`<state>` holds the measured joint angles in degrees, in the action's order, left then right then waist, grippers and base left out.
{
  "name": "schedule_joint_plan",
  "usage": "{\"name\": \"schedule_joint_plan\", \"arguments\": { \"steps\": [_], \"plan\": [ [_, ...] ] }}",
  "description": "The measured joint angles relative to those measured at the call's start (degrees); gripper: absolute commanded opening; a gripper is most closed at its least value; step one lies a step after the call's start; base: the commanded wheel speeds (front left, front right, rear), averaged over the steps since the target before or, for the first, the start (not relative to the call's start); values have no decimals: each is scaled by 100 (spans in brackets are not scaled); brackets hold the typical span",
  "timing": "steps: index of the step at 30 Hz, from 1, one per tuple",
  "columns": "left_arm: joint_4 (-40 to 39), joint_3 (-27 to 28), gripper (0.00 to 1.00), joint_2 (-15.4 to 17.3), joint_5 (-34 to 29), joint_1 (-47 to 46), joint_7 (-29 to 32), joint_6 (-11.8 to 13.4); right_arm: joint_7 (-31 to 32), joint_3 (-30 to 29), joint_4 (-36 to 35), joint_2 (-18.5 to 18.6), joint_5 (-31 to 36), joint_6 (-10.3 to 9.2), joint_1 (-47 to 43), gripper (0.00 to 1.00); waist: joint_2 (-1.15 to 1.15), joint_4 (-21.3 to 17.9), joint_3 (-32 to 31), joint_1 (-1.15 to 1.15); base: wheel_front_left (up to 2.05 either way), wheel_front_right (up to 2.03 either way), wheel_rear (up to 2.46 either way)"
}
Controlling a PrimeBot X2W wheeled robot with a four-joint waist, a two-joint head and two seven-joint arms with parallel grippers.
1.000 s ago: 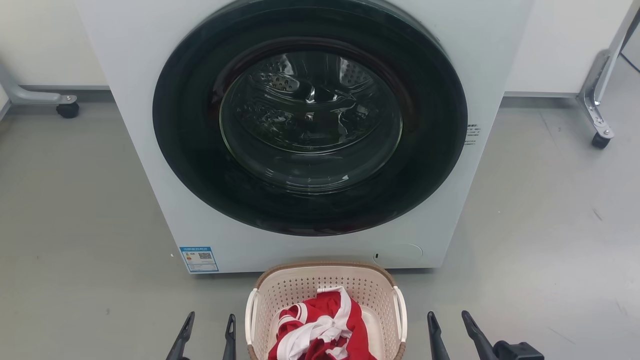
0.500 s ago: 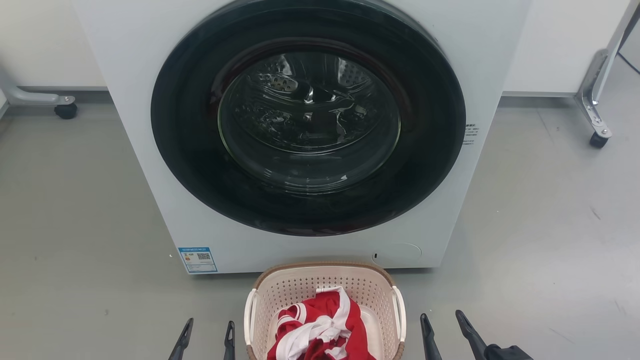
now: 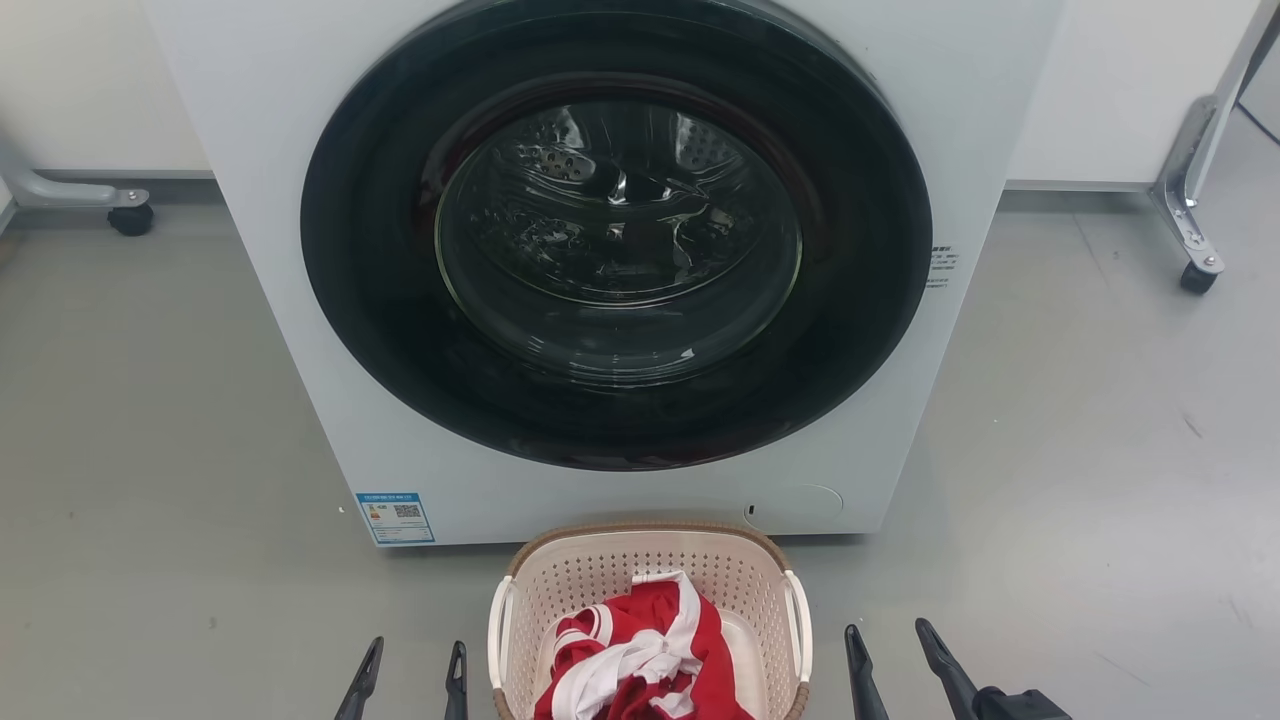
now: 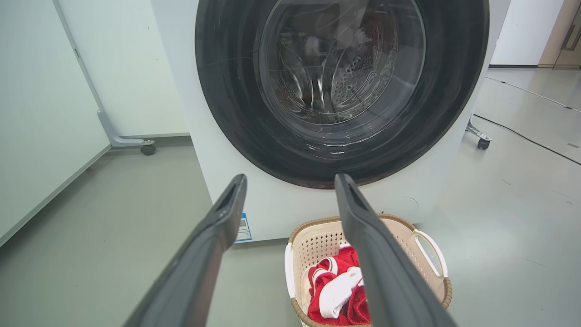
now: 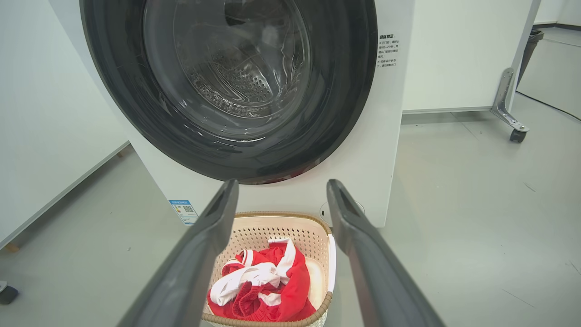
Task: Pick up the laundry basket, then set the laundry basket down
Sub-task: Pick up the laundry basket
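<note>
The basket sits on the floor, red clothes inside it, the washer just behind it. The left gripper and right gripper hang one on each side of it, both open, holding nothing. Lifting looks not yet begun. Next, I think, they must close on the white handles.

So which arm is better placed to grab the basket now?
Left, narrowly: the left tool sits a touch nearer the basket than the right tool; both open, flanking it, touching nothing.
</note>
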<state>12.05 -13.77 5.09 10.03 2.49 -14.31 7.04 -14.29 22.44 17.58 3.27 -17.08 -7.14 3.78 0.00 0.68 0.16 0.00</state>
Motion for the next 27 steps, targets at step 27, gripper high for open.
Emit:
{"name": "schedule_joint_plan", "arguments": {
  "steps": [27],
  "plan": [
    [-163, 99, 100, -32, -4, -46, 0, -5, 0, -138, -190, -13, 77, 16, 15, 100, 0, 28, 535, 0, 0, 0, 0]
  ]
}}
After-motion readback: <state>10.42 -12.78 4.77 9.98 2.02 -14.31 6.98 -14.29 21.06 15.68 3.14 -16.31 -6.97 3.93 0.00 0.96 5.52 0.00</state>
